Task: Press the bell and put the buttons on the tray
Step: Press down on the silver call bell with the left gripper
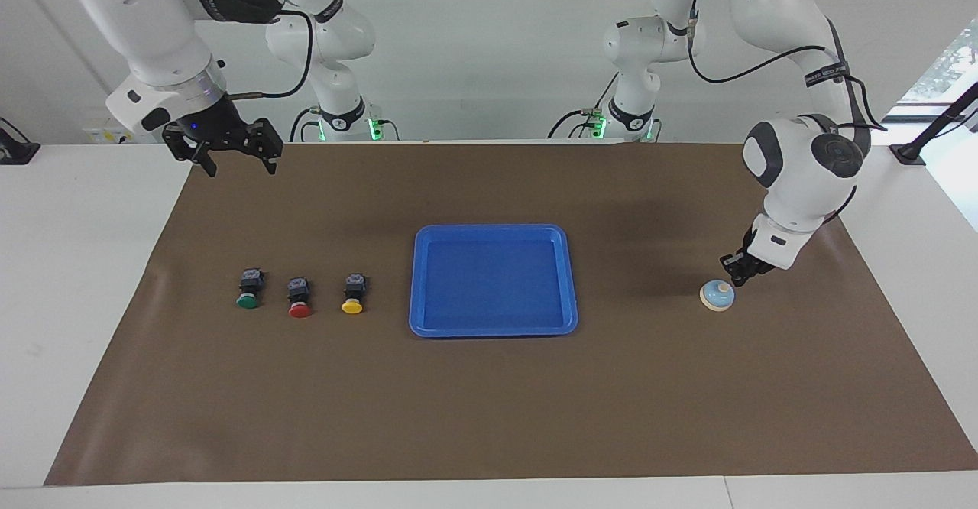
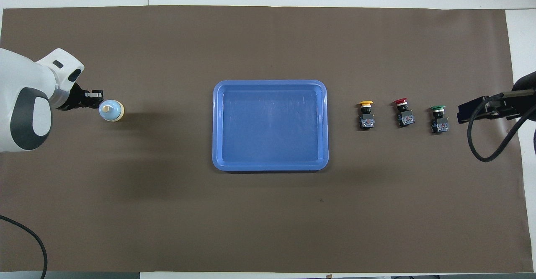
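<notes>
Brown mat (image 1: 489, 402): left gripper (image 1: 735, 278) pinched shut beside bell (image 1: 717, 295), perhaps touching; right gripper (image 1: 238, 165) spread; arm lettering unreadable.

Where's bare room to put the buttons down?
The tray is bare inside. Open mat lies between it and the bell, and between it and the yellow button. Tightest is around the bell, where the shut left gripper hovers.

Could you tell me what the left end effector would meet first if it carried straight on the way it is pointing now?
Most likely the bell. The left end effector, shut, points down and slightly toward the tray's end of the table, its tip just above the bell's edge. Whether it would land on the knob or the dome's side is unclear.
</notes>
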Controlling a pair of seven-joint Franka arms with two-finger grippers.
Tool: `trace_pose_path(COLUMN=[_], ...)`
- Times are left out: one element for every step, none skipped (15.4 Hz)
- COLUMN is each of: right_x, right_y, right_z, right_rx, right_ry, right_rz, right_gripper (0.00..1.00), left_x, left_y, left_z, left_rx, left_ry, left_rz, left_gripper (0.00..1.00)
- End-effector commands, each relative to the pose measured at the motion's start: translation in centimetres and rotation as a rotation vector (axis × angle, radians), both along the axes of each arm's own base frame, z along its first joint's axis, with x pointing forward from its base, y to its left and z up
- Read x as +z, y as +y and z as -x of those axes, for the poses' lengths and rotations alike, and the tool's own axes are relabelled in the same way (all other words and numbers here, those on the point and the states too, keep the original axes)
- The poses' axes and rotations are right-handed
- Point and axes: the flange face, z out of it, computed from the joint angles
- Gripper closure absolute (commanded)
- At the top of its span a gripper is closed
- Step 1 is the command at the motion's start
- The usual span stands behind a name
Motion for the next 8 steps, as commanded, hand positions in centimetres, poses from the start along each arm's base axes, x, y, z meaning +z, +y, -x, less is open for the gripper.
trace_pose_path(right_x=[0.3,0.3,0.3,0.3,0.3,0.3,0.3,0.3], right_y=[-0.3,-0.4,-0.4,-0.3,-0.4,-0.4,-0.4,-0.4], right_z=[0.4,0.4,0.4,0.4,0.4,0.4,0.4,0.4], right_rx=[0.006,0.004,0.004,0.007,0.006,0.004,0.004,0.006], right_ry=[0.008,0.008,0.008,0.008,0.008,0.008,0.008,0.008], right_rz=[-0.01,-0.01,-0.01,-0.01,-0.01,-0.01,-0.01,-0.01], right_gripper=[0.0,0.0,0.0,0.0,0.0,0.0,0.0,0.0], left_x=[-2.0,-2.6,-3.4,-4.4,-4.4,-3.5,-1.4,1.0], left_y=[-0.3,-0.3,-0.3,-0.3,-0.3,-0.2,-0.2,-0.2], left_z=[0.8,1.0,1.2,1.4,1.4,1.0,0.2,-0.5], left_rx=[-0.018,-0.018,-0.02,-0.02,-0.019,-0.017,-0.014,-0.009], left_ry=[-0.017,-0.02,-0.012,-0.003,-0.001,0.0,0.017,0.055], left_rz=[-0.013,-0.012,-0.012,-0.011,-0.011,-0.012,-0.015,-0.017], left_gripper=[1.0,1.0,1.0,1.0,1.0,1.0,1.0,1.0])
